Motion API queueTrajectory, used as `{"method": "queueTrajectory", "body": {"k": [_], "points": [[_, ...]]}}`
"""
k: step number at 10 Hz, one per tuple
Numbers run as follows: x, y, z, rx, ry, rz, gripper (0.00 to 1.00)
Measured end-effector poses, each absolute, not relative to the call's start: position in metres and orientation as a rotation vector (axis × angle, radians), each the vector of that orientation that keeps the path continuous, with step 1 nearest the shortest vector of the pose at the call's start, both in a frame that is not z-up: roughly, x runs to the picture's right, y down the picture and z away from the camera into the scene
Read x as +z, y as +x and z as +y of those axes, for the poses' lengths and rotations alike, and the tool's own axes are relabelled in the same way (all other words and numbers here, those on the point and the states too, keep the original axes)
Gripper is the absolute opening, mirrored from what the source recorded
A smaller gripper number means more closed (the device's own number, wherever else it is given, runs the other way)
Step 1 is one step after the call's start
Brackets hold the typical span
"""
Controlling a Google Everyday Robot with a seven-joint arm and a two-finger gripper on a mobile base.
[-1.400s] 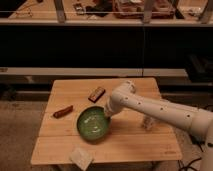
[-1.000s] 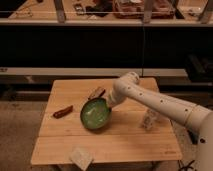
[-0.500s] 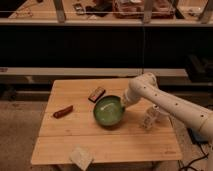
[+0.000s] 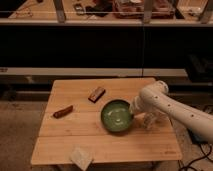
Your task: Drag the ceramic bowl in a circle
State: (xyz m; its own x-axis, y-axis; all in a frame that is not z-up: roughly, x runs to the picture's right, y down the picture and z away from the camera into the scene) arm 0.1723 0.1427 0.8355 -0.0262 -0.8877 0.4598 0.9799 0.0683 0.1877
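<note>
The ceramic bowl [image 4: 117, 116] is round, shallow and glossy green with a darker rim and pale marks inside. It sits a little right of the middle of the wooden table [image 4: 65, 145]. My gripper [image 4: 133, 111] is at the bowl's right rim, at the end of the white arm [image 4: 170, 107] that reaches in from the right. The arm's wrist hides the place where gripper and rim meet.
A brown bar [image 4: 97, 93] lies just behind the bowl to the left. A reddish-brown stick [image 4: 63, 111] lies at the table's left. A pale packet [image 4: 81, 157] sits at the front edge. A clear object [image 4: 151, 120] stands under the arm. Dark shelving runs behind the table.
The bowl has slid from the table's left-middle to the right and a little toward the back, with the gripper at its rim. The arm has drawn back to the right.
</note>
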Motion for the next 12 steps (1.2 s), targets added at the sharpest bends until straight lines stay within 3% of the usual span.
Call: {"method": "queueTrajectory", "body": {"k": [6,9,12], "points": [[0.787,0.146,0.212,-1.506,-0.178,-0.569,0.00],[0.791,0.107,0.224,-1.548,-0.143,-0.629,0.00],[0.807,0.064,0.205,-1.621,-0.086,-0.672,0.00]]}}
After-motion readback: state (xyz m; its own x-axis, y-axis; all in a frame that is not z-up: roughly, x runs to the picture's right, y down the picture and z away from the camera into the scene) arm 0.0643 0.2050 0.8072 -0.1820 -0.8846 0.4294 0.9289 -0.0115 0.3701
